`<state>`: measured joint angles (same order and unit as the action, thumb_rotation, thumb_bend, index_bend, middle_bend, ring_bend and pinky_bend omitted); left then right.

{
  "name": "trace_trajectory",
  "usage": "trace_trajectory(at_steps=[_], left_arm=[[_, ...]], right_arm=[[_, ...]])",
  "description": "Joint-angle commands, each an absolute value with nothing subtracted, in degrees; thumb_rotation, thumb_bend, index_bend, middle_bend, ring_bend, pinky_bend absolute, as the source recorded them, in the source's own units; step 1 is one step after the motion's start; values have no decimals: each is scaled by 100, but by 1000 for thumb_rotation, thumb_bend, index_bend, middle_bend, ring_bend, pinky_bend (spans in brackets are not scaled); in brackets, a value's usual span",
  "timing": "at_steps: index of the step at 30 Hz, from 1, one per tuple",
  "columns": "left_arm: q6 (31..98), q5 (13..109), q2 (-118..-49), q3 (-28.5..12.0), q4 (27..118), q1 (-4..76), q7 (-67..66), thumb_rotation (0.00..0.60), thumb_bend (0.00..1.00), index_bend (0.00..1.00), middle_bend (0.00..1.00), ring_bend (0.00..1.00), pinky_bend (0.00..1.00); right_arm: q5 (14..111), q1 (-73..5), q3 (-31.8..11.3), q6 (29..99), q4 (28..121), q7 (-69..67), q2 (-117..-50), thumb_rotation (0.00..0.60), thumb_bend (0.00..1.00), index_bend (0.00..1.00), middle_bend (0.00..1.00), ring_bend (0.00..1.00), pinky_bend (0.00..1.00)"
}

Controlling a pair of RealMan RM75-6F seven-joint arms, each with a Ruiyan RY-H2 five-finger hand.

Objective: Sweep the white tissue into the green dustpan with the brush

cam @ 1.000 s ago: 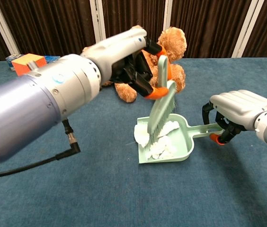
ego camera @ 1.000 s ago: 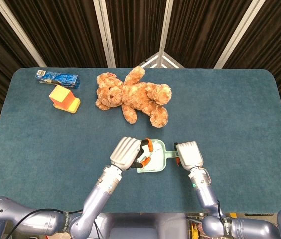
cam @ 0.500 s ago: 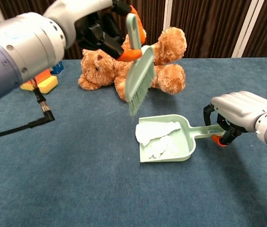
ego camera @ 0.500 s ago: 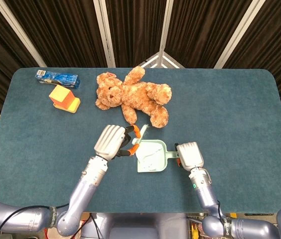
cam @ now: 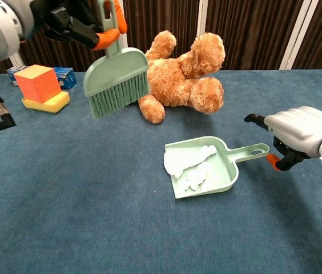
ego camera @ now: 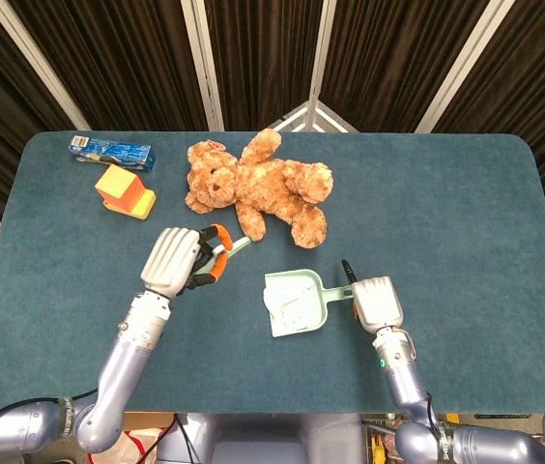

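The green dustpan (ego camera: 315,286) (cam: 231,173) lies on the blue table in front of the teddy bear. The white tissue (ego camera: 281,306) (cam: 187,160) sits inside the pan, partly over its open lip. My left hand (ego camera: 175,259) (cam: 64,17) grips the green brush (cam: 117,80) (ego camera: 233,248) by its handle, lifted well above the table to the left of the pan, bristles down. My right hand (ego camera: 376,303) (cam: 301,133) hovers just past the end of the pan's handle (cam: 252,152), fingers apart, off the handle.
A brown teddy bear (ego camera: 258,188) (cam: 184,71) lies behind the pan. An orange and yellow block (ego camera: 125,190) (cam: 40,87) and a blue box (ego camera: 111,150) (cam: 65,77) stand at the far left. Dark curtains back the table.
My left hand has lifted the brush out of the pan and carried it up and to the left. My right hand has let go of the pan's handle and drawn back slightly.
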<state>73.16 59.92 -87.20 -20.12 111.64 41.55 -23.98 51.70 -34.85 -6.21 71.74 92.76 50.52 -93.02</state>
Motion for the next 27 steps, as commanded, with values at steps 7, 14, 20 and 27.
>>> trace_trajectory(at_steps=[7,14,20,27], left_arm=[[7321,6283,-7696,-1466,11481,3981,-3514,600,633,823,1000,1000,1000],[7318,6357,-7014,-983,11343,3804,-4283,600,633,823,1000,1000,1000],[7124,6245,-6716,-507,10974,3783,-5158,600,634,823,1000,1000,1000],[7063,6115,-6972,-70,10543,3771,-6082,600,410,583,932,944,1000]], right_arm=[[5359,-3315,-599,7375,9681,4889,-8838,600,492,0,856,864,897],[5483,-3193,-576,7475,10018,4734,-8562,600,493,0,856,865,897],[5576,-3149,-581,7511,10186,4656,-8432,600,493,0,856,865,897],[5593,-3132,-579,7479,10263,4614,-8382,600,493,0,856,864,897]])
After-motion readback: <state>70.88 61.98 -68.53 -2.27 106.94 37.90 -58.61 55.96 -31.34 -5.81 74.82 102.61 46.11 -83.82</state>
